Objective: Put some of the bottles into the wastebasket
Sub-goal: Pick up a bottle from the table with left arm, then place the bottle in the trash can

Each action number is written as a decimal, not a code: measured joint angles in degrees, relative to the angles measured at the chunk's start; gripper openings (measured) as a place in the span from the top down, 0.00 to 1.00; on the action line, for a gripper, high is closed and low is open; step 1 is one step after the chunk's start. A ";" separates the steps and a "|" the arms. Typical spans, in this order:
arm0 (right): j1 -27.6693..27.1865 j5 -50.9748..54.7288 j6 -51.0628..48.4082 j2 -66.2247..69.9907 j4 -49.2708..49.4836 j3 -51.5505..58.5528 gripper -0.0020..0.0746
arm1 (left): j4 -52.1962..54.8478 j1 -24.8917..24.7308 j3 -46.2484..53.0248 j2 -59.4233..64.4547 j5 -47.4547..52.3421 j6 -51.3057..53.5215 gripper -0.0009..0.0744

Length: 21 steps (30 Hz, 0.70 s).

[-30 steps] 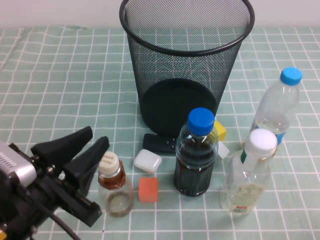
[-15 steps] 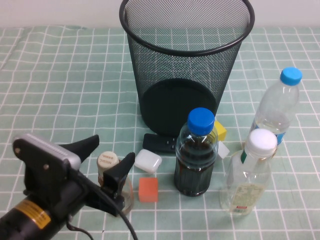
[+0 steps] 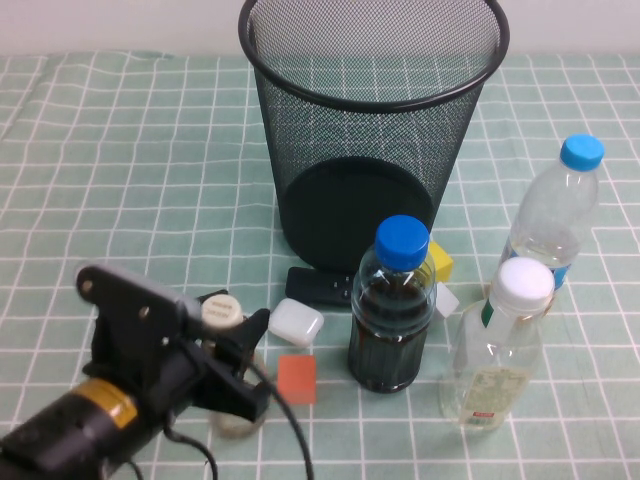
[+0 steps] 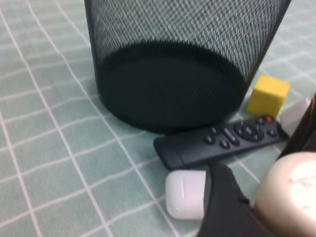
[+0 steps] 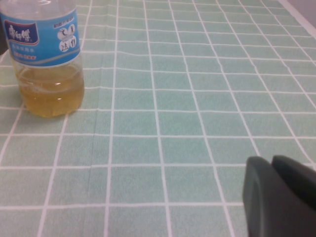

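**Left gripper clamped on the small bottle at the near left**

Small squat bottle (image 3: pixel 226 345), cream cap, stands on the checked tablecloth (image 3: pixel 120 180) at near left, mostly hidden by the left gripper (image 3: pixel 228 352). Fingers closed around its neck and shoulder, grasping it; cap pokes up between them. In the left wrist view the cap (image 4: pixel 291 192) sits tight against a black finger (image 4: pixel 222 207).

Just right of it: white earbud case (image 3: pixel 295 322) and orange cube (image 3: pixel 296 379). Black remote (image 3: pixel 320 286) lies beyond the case, at the foot of the wastebasket (image 3: pixel 372 140), which stands upright at far centre. Yellow block (image 3: pixel 438 262) right of the remote.

Blue-capped bottle of dark liquid (image 3: pixel 392 310) upright, near centre. Taller white-capped bottle (image 3: pixel 497 350) with green-red label to its right, upright, untouched. Light-blue-capped bottle of yellow liquid (image 3: pixel 555 210) farther right and back.

Right gripper (image 5: pixel 279 195) out of the high view; its wrist view shows it raised over bare cloth, well apart from the yellow-liquid bottle, fingers pressed together on nothing.
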 joint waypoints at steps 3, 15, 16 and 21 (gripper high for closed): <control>0.00 0.00 0.00 0.00 0.00 0.00 0.98 | -7.45 1.25 -6.56 -2.72 14.90 10.04 0.59; 0.00 0.00 0.11 0.00 0.00 0.00 0.98 | -4.48 22.14 -52.69 -3.73 71.99 12.97 0.59; 0.00 0.00 0.11 0.00 0.00 0.00 0.98 | -3.96 22.82 -57.66 -2.33 74.29 12.83 0.59; 0.00 0.00 0.11 0.00 0.00 0.00 0.98 | -3.41 23.29 -83.23 7.78 84.86 13.02 0.59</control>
